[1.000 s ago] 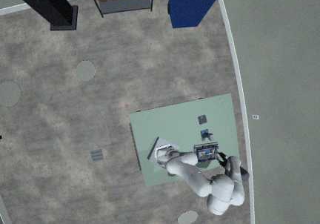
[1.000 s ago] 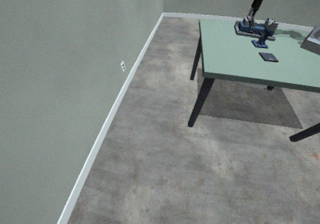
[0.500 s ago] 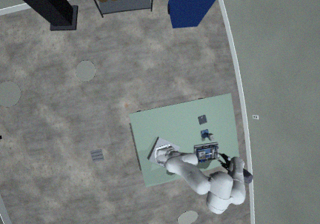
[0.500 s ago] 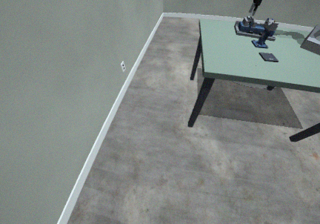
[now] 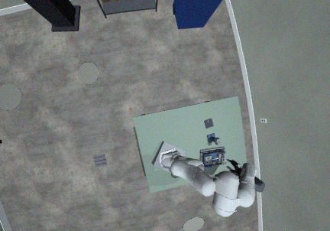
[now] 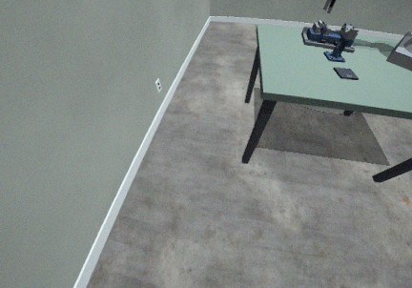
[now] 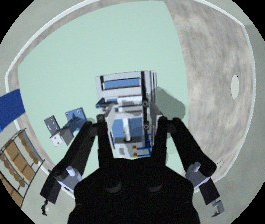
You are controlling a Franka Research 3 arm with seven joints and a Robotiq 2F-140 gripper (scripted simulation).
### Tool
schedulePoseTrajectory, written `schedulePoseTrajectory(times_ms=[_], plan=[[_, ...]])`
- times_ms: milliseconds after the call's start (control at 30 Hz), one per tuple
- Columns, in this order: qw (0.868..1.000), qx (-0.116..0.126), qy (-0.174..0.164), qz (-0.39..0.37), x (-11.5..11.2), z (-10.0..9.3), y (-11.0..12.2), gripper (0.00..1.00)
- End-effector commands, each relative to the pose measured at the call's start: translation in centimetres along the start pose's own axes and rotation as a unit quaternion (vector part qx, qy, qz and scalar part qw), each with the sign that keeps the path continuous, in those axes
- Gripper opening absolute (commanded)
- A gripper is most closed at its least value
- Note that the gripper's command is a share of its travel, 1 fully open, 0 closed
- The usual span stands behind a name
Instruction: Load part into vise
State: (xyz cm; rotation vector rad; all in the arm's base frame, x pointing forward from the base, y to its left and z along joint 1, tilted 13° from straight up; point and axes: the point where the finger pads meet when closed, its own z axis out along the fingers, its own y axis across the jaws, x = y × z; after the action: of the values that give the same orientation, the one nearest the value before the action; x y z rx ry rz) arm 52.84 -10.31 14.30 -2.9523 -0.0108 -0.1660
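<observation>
Blue vise (image 7: pixel 127 116), one, sits below one half-parted, empty pincer (image 7: pixel 131 141) on one green table (image 5: pixel 183 125).

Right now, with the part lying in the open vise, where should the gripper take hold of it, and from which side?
From straight above, probably: the part lies low between the vise jaws, so only its top is reachable. Close the open gripper across its width, mid-length.

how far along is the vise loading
Done: the infeed plate is bare, so the part has left it. In hand: nothing; the fingers hang open above the vise. Left: confirming the part lies slot up against the fixed jaw and work stop, which these views are too small to show.
</observation>
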Motion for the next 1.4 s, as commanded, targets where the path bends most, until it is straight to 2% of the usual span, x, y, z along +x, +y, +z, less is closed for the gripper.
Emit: schedulePoseTrajectory(times_ms=[0, 267, 300, 1367], plan=[[1.0, 0.007, -0.002, -0.02, -0.5, -0.47, -0.38, 0.47], [1.0, 0.007, -0.002, -0.02, -0.5, -0.64, -0.38, 0.47], [1.0, 0.007, -0.002, -0.02, -0.5, -0.64, -0.38, 0.0], [1.0, 0.007, -0.002, -0.02, -0.5, -0.64, -0.38, 0.0]])
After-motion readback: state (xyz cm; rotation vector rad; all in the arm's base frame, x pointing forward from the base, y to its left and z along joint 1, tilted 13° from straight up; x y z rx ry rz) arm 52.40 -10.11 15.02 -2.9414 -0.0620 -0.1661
